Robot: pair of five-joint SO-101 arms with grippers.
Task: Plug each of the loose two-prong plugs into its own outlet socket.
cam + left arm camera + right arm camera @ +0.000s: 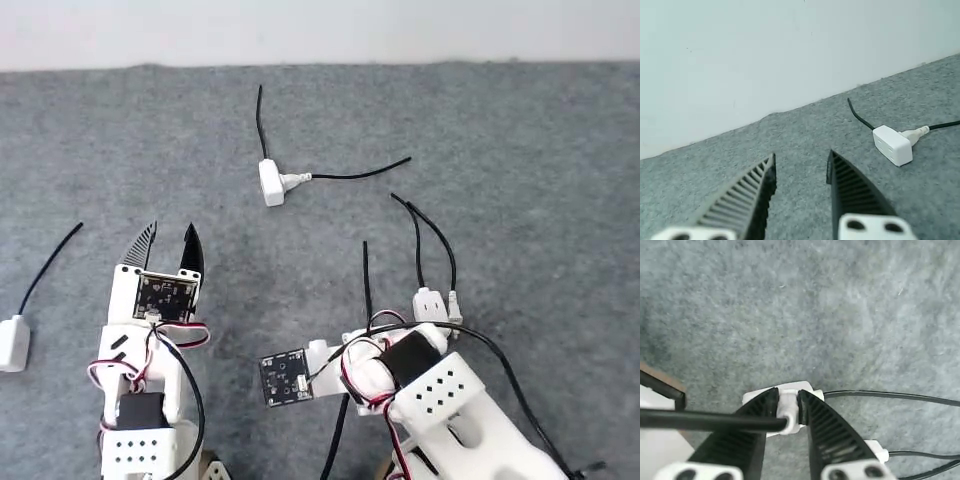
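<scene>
Judging by these views, you have a first plug (294, 181) apparently seated in the far socket (271, 183), your right pincer (787, 396) clamped on a second plug (788, 412) against its socket block (754, 398), your left pincer (170, 235) apart, and the edge socket (12, 343) unfilled.

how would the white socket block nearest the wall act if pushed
Likely light: the socket block is small plastic, so it should slide, though the carpet may drag. Its thin black cords look floppy and would probably trail.
</scene>
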